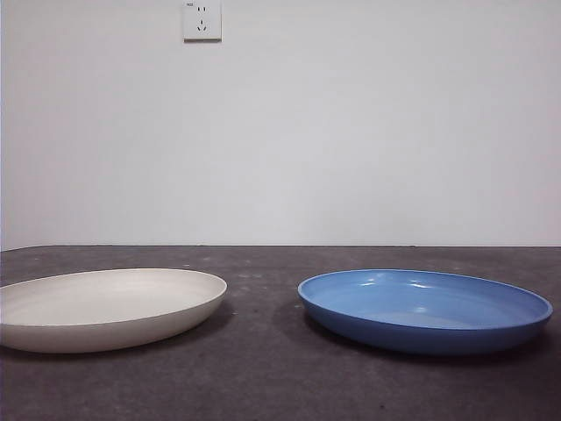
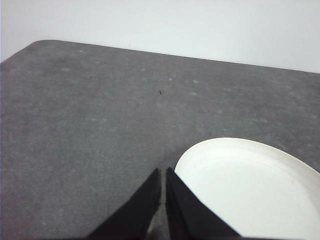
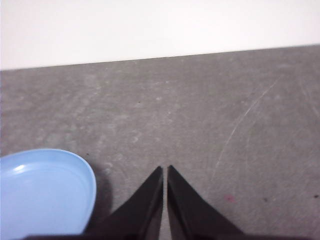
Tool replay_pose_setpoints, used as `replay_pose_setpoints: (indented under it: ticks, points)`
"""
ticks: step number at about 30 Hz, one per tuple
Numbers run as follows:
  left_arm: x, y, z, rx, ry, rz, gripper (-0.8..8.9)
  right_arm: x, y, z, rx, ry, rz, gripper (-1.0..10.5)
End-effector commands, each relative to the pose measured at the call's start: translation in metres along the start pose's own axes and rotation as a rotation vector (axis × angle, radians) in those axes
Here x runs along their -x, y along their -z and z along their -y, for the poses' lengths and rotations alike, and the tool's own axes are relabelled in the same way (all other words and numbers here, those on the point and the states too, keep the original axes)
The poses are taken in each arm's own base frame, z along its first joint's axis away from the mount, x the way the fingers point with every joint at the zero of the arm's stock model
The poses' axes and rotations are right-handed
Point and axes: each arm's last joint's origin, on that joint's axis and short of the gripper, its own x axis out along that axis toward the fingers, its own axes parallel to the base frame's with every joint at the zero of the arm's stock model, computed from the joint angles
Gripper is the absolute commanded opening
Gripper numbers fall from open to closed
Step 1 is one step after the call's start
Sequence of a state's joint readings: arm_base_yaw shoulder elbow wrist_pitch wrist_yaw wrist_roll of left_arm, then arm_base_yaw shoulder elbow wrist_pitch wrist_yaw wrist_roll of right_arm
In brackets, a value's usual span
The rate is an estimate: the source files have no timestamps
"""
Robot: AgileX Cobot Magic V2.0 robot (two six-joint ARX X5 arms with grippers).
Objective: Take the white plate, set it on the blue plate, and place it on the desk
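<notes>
Plain white wall point(image 1: 351, 132) ahead of us, bare and evenly lit.
We see one white wall socket point(image 1: 202, 20) high up on it, and soft shadows falling where the wall meets the dark surface below.

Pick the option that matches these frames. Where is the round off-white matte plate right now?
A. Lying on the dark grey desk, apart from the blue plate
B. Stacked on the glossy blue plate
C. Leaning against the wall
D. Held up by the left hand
A: in the front view the round off-white matte plate lies flat on the dark grey speckled desk, with bare desk between it and the round glossy blue plate.
</notes>
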State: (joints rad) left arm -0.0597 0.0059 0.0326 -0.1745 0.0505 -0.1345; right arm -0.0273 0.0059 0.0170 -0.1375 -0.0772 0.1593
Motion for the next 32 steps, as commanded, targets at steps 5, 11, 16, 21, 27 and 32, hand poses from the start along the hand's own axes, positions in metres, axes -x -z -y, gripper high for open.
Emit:
replay_pose_setpoints:
  ticks: [5,11,16,21,27,32]
  points:
    - [0.002,-0.02,0.004,0.105,0.016,0.058,0.16,0.01,-0.033,-0.007,-0.136,-0.026,0.092,0.1]
    - [0.005,-0.052,0.009,0.151,0.033,0.106,0.16,0.014,-0.068,-0.014,-0.182,-0.041,0.113,0.1]
    - [0.007,-0.087,0.015,0.158,0.062,0.106,0.16,0.014,-0.103,-0.022,-0.191,-0.087,0.086,0.1]
    - [0.009,-0.123,0.023,0.138,0.127,0.053,0.16,0.012,-0.134,-0.03,-0.178,-0.17,-0.035,0.1]
    - [0.013,-0.164,0.032,0.11,0.208,-0.015,0.16,0.01,-0.17,-0.04,-0.119,-0.286,-0.181,0.1]
    - [0.015,-0.188,0.043,0.102,0.319,-0.073,0.16,0.011,-0.195,-0.054,-0.097,-0.409,-0.221,0.1]
